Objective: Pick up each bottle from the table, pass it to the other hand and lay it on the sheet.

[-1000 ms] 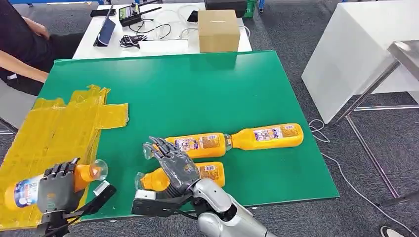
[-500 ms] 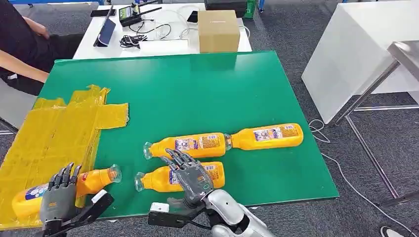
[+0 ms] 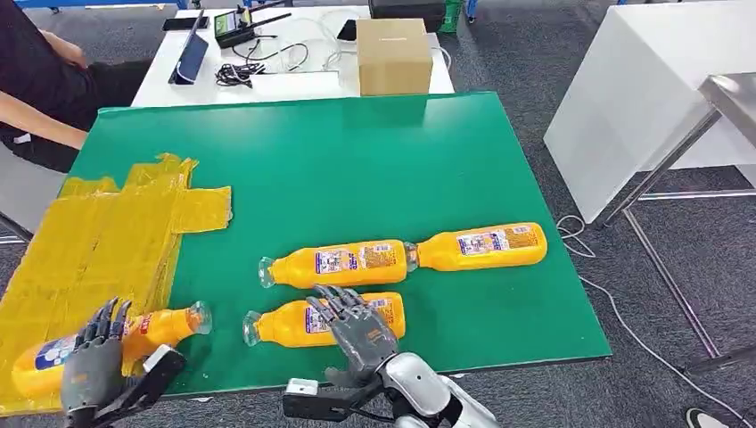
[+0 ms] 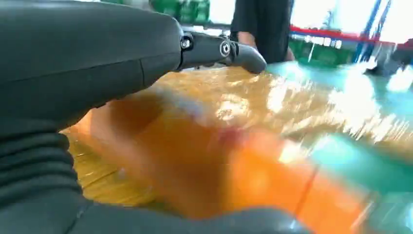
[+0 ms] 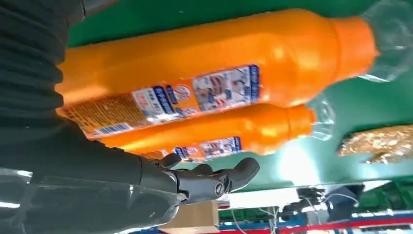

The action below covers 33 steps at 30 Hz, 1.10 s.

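Over the nearest bottle (image 3: 325, 321), right hand (image 3: 357, 332), fingers spread.

1. The left hand (image 3: 89, 370), at eight o'clock in the head view, covers the middle of the bottle on the sheet (image 3: 143, 332); whether its fingers press that bottle cannot be told.
2. In the left wrist view this bottle (image 4: 234, 175) is an orange blur, its label unreadable.
3. The right hand (image 3: 357, 332) hides part of the nearest bottle (image 3: 294, 323).
4. The person (image 3: 36, 71) at ten o'clock is cut off by the picture's edge.
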Each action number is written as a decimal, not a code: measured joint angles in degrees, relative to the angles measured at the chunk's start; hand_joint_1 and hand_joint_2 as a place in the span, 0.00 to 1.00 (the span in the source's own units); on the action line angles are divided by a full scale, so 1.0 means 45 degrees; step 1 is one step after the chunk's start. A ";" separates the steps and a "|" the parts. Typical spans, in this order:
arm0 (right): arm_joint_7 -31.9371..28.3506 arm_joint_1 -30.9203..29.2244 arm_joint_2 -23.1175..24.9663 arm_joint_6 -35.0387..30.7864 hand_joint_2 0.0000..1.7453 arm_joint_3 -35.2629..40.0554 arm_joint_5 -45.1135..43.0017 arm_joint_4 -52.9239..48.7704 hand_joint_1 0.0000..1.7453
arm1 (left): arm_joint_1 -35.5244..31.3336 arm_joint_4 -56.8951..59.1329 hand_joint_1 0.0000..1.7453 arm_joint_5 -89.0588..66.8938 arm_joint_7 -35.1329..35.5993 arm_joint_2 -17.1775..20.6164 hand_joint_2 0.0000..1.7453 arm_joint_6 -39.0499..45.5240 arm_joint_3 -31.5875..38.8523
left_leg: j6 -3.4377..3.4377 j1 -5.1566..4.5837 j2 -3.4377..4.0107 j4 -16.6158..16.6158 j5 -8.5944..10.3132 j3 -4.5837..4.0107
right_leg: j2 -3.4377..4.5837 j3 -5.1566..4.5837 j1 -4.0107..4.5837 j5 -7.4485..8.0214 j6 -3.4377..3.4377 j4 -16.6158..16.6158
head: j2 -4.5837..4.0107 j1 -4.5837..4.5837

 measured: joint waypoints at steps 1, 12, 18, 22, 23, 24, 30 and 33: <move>0.0015 0.0027 -0.0010 0.0000 1.00 -0.0029 0.0068 0.0015 0.00 | 0.0009 -0.0238 0.00 0.0562 -0.0291 -0.0136 0.00 0.0000 0.0136 | 0.0000 0.0000 -0.0006 0.0000 0.0000 -0.0001 | -0.0003 0.0002 0.0000 0.0000 0.0000 0.0000 | 0.0000 0.0000; 0.0107 0.0119 -0.0068 0.0000 1.00 -0.0112 0.0155 0.0039 0.00 | 0.0122 -0.1330 0.00 0.1999 -0.1175 -0.0801 0.00 0.0000 0.0713 | 0.0000 -0.0001 0.0001 0.0001 0.0000 -0.0001 | 0.0000 0.0002 0.0000 0.0000 0.0000 -0.0001 | 0.0000 0.0000; 0.0102 0.0191 -0.0068 -0.0010 1.00 -0.0204 0.0233 0.0189 0.00 | 0.0234 -0.2688 0.00 0.5515 -0.2130 -0.1306 0.00 -0.0868 0.0912 | 0.0000 -0.0002 -0.0001 0.0001 -0.0001 -0.0003 | 0.0000 0.0003 -0.0001 0.0000 0.0001 -0.0001 | 0.0000 0.0000; 0.0087 0.0200 -0.0072 -0.0039 1.00 -0.0209 0.0237 0.0330 0.00 | 0.0237 -0.3423 0.00 0.7034 -0.2514 -0.1548 0.00 -0.1302 0.1126 | 0.0000 -0.0002 -0.0002 0.0001 -0.0001 -0.0003 | -0.0001 0.0004 -0.0001 0.0000 0.0001 -0.0001 | 0.0000 0.0000; 0.0087 0.0199 -0.0073 -0.0039 1.00 -0.0214 0.0238 0.0355 0.00 | 0.0237 -0.3555 0.00 0.7103 -0.2558 -0.1583 0.00 -0.1321 0.1170 | 0.0000 -0.0002 -0.0002 0.0001 -0.0001 -0.0003 | -0.0001 0.0005 -0.0001 0.0000 0.0000 -0.0001 | 0.0000 0.0000; 0.0087 0.0197 -0.0073 -0.0039 1.00 -0.0218 0.0238 0.0379 0.00 | 0.0241 -0.3652 0.00 0.7186 -0.2587 -0.1617 0.00 -0.1350 0.1189 | 0.0000 -0.0002 -0.0002 0.0001 -0.0001 -0.0003 | -0.0001 0.0005 -0.0001 0.0000 0.0001 -0.0001 | 0.0000 0.0000; 0.0155 0.0151 -0.0068 -0.0078 1.00 -0.0243 0.0384 0.0519 0.00 | 0.0439 -0.4248 0.00 0.9713 -0.2621 -0.1821 0.00 -0.3262 0.1301 | 0.0000 -0.0002 -0.0001 0.0001 -0.0001 -0.0003 | 0.0000 0.0005 -0.0001 0.0000 0.0001 -0.0001 | 0.0000 0.0000; 0.0194 0.0054 -0.0053 -0.0083 1.00 -0.0262 0.0403 0.0631 0.00 | 0.0582 -0.4719 0.00 1.0415 -0.2568 -0.1986 0.00 -0.3881 0.1330 | 0.0000 -0.0003 -0.0002 0.0001 -0.0001 -0.0003 | -0.0001 0.0005 -0.0001 0.0000 0.0001 -0.0001 | 0.0000 0.0000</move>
